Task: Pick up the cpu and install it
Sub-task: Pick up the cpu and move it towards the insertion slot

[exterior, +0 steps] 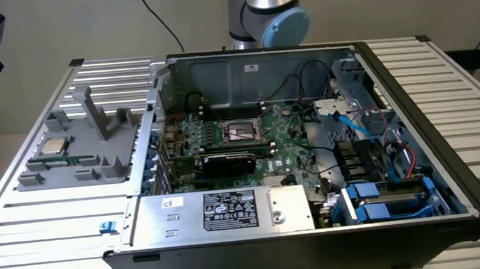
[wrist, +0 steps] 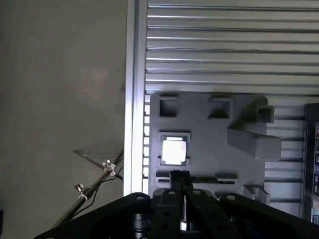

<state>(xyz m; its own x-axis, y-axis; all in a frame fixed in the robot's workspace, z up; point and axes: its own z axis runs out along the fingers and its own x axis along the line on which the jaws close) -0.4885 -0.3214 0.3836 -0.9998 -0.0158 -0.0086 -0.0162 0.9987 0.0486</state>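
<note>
Above the tray (wrist: 212, 144) holding the cpu (wrist: 174, 152), the end effector (wrist: 180, 177) hangs pressed together.

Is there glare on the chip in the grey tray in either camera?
Wrist view: the small square silvery cpu in the grey plastic tray is washed out to white by glare. Exterior view: the cpu reads plain silver-grey, while the centre of the black socket frame glints.

The square silvery cpu (exterior: 53, 146) is lying in a grey plastic tray (exterior: 114, 171) on the slatted metal table (exterior: 58, 216), at the exterior view's left of the open computer case (exterior: 244, 76)
</note>
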